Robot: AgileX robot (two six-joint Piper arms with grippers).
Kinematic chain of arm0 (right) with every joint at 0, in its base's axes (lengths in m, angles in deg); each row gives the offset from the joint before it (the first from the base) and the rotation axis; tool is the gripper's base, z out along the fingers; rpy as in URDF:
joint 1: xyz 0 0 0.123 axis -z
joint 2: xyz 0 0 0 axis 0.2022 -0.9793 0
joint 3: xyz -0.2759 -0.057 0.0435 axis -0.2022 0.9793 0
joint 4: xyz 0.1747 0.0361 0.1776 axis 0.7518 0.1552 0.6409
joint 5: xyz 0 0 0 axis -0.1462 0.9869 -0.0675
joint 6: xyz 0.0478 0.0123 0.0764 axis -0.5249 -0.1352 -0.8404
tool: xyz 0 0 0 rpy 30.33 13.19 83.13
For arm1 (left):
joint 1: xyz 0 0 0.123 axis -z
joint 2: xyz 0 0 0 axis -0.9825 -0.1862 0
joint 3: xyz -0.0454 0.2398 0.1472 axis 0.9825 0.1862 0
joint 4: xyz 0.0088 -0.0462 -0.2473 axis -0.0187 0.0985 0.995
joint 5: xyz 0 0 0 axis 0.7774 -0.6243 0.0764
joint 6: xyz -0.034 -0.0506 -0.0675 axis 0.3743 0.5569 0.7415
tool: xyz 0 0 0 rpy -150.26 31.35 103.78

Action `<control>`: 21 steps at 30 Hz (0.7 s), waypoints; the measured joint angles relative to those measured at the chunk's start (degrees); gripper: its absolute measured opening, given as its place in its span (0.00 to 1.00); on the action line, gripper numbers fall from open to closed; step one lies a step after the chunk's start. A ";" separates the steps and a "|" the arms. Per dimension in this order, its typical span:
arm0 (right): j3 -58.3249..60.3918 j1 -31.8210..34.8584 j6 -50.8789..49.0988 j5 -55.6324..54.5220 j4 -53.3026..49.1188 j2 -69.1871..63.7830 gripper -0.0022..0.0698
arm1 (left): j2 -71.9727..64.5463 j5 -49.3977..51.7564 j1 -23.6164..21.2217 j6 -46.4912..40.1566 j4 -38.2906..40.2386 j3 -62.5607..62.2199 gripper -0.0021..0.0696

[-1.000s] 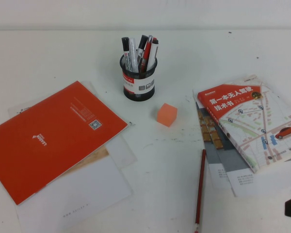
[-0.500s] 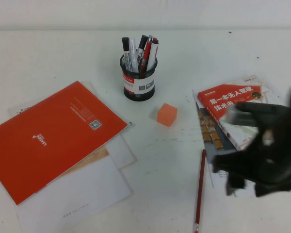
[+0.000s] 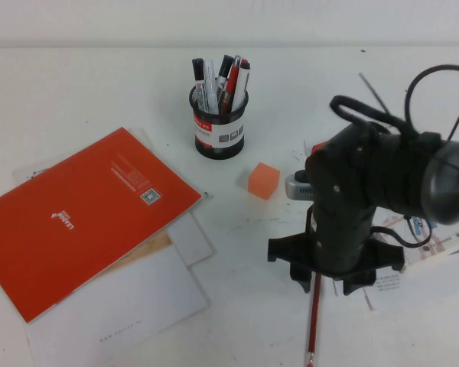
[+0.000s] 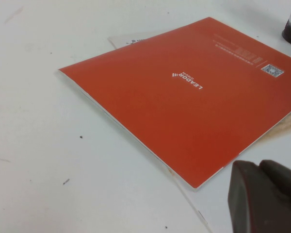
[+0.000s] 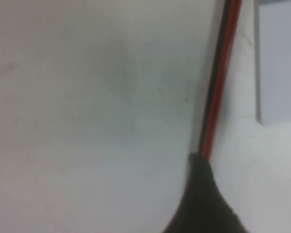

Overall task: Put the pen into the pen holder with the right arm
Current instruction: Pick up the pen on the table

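Since a second ago the right arm (image 3: pixel 367 191) has swept in from the right edge and now hangs over the upper part of the pen (image 3: pixel 314 321), hiding most of the road-map book it crossed half a second earlier.

High view: the right hand (image 3: pixel 321 284) points down at the white counter (image 3: pixel 76 84), its fingers spread apart on either side of the pen, nothing gripped. The pen lies flat, its lower end reaching the near edge. The pen holder (image 3: pixel 219 128) stands upright well apart from it, toward the far side, full of markers (image 3: pixel 220 80). An orange cube (image 3: pixel 263 180) sits between holder and arm. An orange booklet (image 3: pixel 80 214) rests on white papers (image 3: pixel 122 306) on the left.

Left wrist view: the left hand (image 4: pixel 264 196) shows only as a dark tip above the booklet's corner; it is clenched.

Right wrist view: the pen's red-and-black shaft runs along the counter to one dark fingertip (image 5: pixel 201 199), beside a sheet of paper.
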 joint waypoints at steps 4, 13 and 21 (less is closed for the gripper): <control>-0.45 -0.50 -1.89 -2.87 -0.93 -1.87 0.55 | 0.00 0.00 0.00 0.00 0.00 0.00 0.03; -0.69 -0.47 -4.19 -6.56 0.19 -5.36 0.52 | 0.00 0.00 0.00 0.00 0.00 0.00 0.03; -0.74 -0.37 -4.78 -6.82 0.19 -5.62 0.25 | 0.00 0.00 0.00 0.00 0.00 0.00 0.03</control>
